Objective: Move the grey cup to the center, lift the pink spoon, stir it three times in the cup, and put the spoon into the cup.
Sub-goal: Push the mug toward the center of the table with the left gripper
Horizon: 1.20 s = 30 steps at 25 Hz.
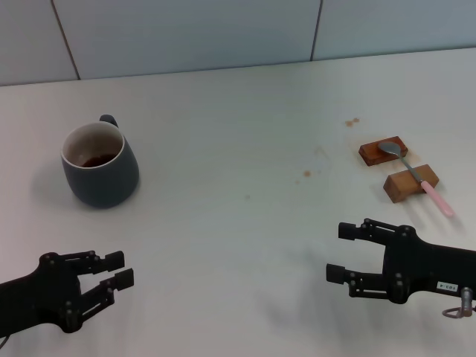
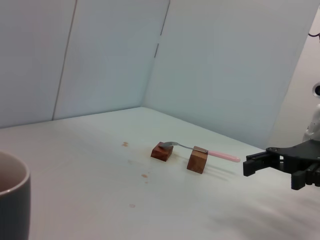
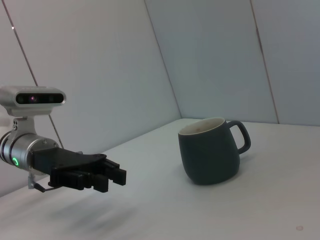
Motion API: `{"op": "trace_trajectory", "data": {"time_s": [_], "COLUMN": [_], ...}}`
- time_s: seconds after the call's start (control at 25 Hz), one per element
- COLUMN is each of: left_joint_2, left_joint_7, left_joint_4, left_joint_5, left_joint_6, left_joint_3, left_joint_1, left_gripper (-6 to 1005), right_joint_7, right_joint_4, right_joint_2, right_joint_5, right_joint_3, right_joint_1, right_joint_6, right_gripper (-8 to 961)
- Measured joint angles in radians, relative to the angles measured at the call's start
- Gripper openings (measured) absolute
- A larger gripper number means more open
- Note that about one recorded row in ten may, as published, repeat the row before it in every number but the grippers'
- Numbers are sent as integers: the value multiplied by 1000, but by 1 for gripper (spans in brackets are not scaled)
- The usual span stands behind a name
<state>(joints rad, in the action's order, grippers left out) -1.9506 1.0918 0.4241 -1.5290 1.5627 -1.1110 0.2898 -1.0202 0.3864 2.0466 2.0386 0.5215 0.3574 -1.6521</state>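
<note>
The grey cup [image 1: 100,175] stands upright at the left of the white table, handle to the far side, with a dark residue inside. It also shows in the left wrist view [image 2: 12,200] and the right wrist view [image 3: 210,155]. The pink spoon [image 1: 416,172] lies at the right across two brown wooden blocks, bowl on the far block and pink handle past the near one; the left wrist view [image 2: 200,149] shows it too. My left gripper [image 1: 119,269] is partly open and empty, near the front edge below the cup. My right gripper [image 1: 341,253] is open and empty, in front of the spoon.
The far block [image 1: 383,151] and the near block [image 1: 410,184] carry the spoon. A few small brown stains [image 1: 306,173] mark the tabletop between cup and spoon. A tiled wall [image 1: 223,30] rises behind the table.
</note>
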Motion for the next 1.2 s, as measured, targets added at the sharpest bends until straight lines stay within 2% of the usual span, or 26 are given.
{"op": "trace_trajectory", "data": {"time_s": [0.2, 0.32, 0.44, 0.48, 0.52, 0.64, 0.8, 0.88, 1.04, 1.2], "left_joint_2": [-1, -6, -30, -30, -54, -75, -108, -117, -116, -120], "left_joint_7": [0, -1, -8, -8, -22, -62, -168, -240, -442, -702], "left_joint_4": [1, 1, 6, 6, 21, 34, 68, 73, 28, -23], "left_joint_5": [-1, 4, 6, 6, 6, 7, 8, 9, 21, 61], "left_joint_6": [-2, 7, 35, 35, 33, -7, -105, -159, -289, -383], "left_joint_3": [8, 45, 165, 165, 278, 378, 500, 550, 616, 637], "left_joint_1": [4, 11, 31, 31, 54, 84, 111, 122, 156, 172], "left_gripper": [410, 287, 170, 136, 101, -2, -2, -2, -1, -1], "right_joint_7": [0, 0, 0, 0, 0, 0, 0, 0, 0, 0], "right_joint_4": [0, 0, 0, 0, 0, 0, 0, 0, 0, 0], "right_joint_2": [0, 0, 0, 1, 1, 1, 1, 1, 1, 1], "right_joint_5": [0, 0, 0, 0, 0, 0, 0, 0, 0, -3], "right_joint_3": [0, 0, 0, 0, 0, 0, -2, -3, -8, -10], "right_joint_1": [1, 2, 6, 9, 10, 15, 19, 20, 20, 19], "right_joint_6": [0, 0, 2, 2, 2, 3, 3, 3, 3, 3], "right_gripper": [823, 822, 822, 822, 822, 822, 821, 821, 821, 820]}}
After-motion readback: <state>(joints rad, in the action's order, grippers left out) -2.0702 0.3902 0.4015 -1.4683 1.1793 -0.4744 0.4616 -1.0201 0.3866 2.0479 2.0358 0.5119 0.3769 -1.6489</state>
